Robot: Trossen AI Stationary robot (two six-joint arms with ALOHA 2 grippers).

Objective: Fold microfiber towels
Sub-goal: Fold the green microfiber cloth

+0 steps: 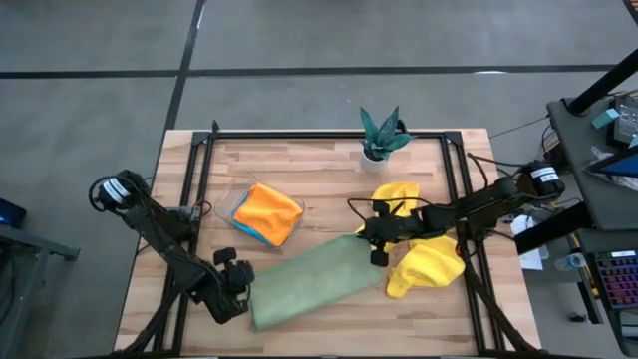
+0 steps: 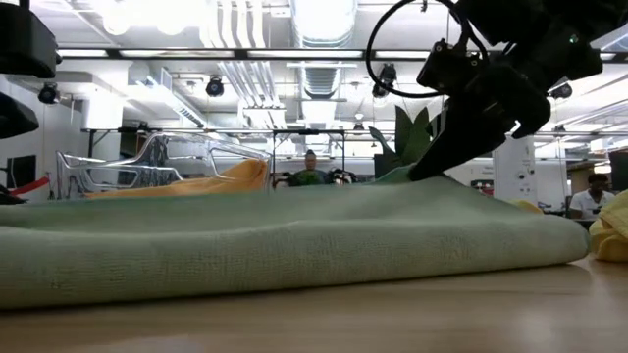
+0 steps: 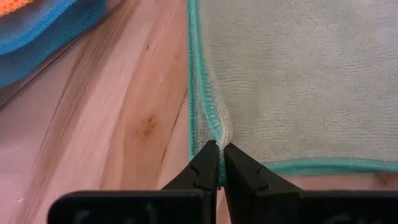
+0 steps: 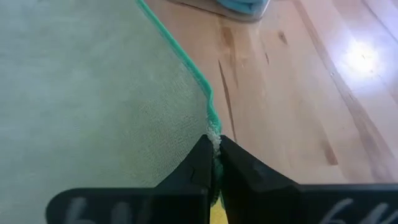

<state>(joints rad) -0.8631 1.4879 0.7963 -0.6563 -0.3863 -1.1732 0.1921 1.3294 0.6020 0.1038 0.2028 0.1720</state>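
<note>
A pale green towel [image 1: 309, 279] with a teal hem lies slanted across the table's near middle. My left gripper [image 1: 239, 284] is shut on its near left end. My right gripper [image 1: 377, 249] is shut on its far right end. An orange towel [image 1: 269, 211] lies on a blue one [image 1: 247, 231] in a clear tray. Two yellow towels [image 1: 427, 261] lie crumpled to the right, under my right arm. My left gripper pinches the green towel's hemmed edge beside a corner [image 3: 216, 132] between its two fingers, slanting steeply down. The cloth puckers up into the fingertips [image 3: 208, 155]; the rest lies flat on the table. My right gripper pinches the towel's teal hemmed edge [image 4: 213, 132] between its two fingers, slanting down from the table's right. The pinched edge [image 2: 420, 175] is drawn up slightly above the rest, which lies on the table. One layer or several, I cannot tell.
The clear tray [image 1: 231, 204] stands left of centre behind the green towel. A small plant in a white pot [image 1: 379, 138] stands at the far edge. Dark frame rails [image 1: 199, 179] run along both sides of the table. Bare wood shows along the near edge.
</note>
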